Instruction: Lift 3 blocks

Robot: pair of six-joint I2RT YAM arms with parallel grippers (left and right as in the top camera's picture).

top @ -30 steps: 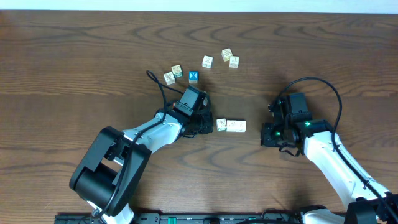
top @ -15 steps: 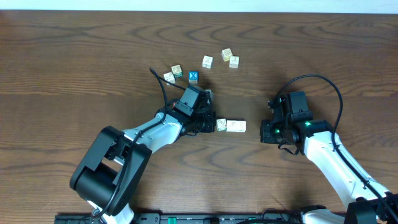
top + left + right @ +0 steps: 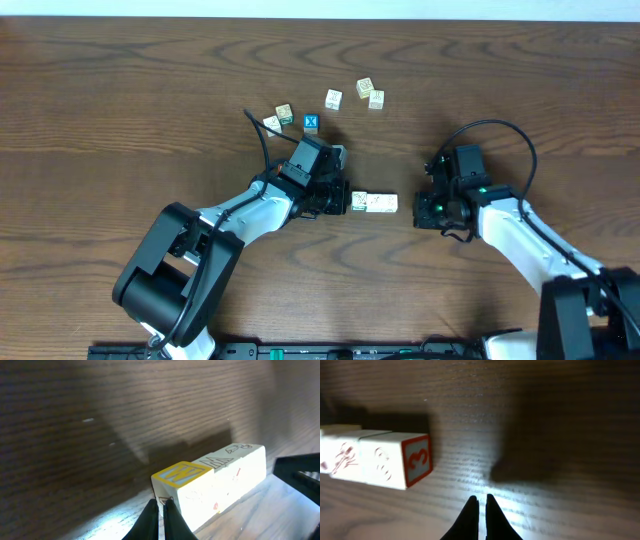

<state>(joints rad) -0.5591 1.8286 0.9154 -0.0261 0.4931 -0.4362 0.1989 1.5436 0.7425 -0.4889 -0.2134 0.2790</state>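
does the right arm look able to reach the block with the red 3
Probably yes: only bare table lies between the right tool and the 3 block, nothing blocking, though its jaws are shut.

place: lab-like robot bench | cues: wood-grain table (image 3: 100, 80), left arm (image 3: 245, 215), right arm (image 3: 525, 240), loose cable (image 3: 500, 126)

blocks in row (image 3: 374, 203): 3 | loose cream cubes (image 3: 334, 98): 5 | blue cube (image 3: 311, 122): 1
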